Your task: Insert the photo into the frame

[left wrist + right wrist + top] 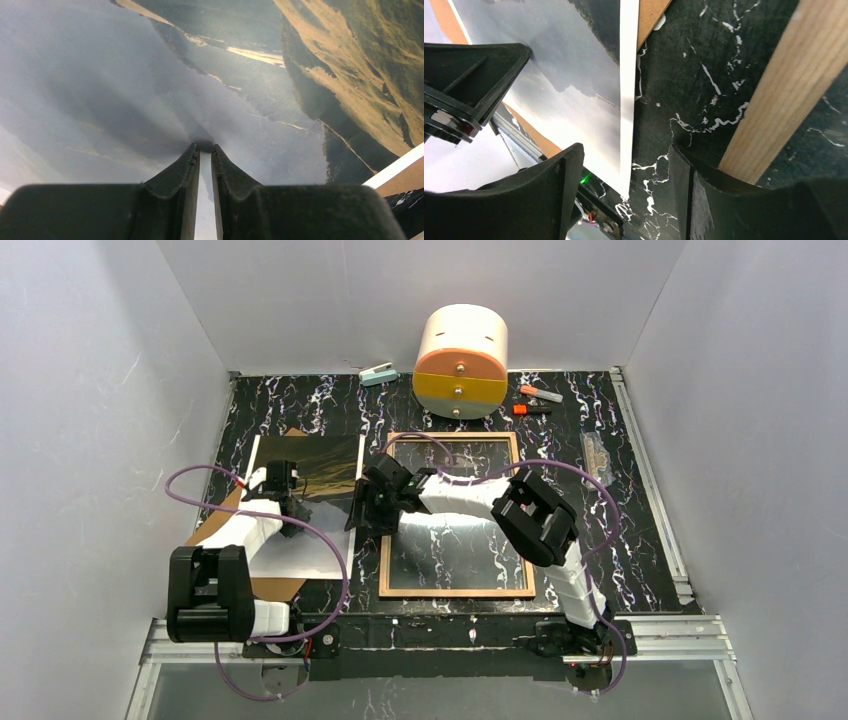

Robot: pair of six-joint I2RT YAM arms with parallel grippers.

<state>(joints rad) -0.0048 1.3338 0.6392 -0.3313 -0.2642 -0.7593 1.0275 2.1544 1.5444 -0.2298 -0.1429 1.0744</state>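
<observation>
Black fingers [524, 200] of the right gripper [625, 149] fill the bottom of the right wrist view, spread wide and released, gripping nothing. Between them runs the white border of the photo [574, 100], its edge apart from both fingers. Just right of that edge is a strip of bare black marbled table [684, 75]. Beyond it the tan wooden rim of the frame [769, 90] crosses the upper right corner, passing just beside the finger at lower right (whether they touch is unclear). A corner of the brown backing board [649, 20] shows from under the photo at top centre.

In the left wrist view the left gripper [202, 146] has its jaws drawn nearly together, with only a thin slit between them. Its tips are set against the photo's printed face, and nothing shows pinched.

From above, the photo lies at left centre on the backing board, picture side up, its right edge close beside the frame's left rim. The frame lies flat at centre. Open table runs above it up to a round drawer box [461, 360] and markers [535, 398] at the top.
</observation>
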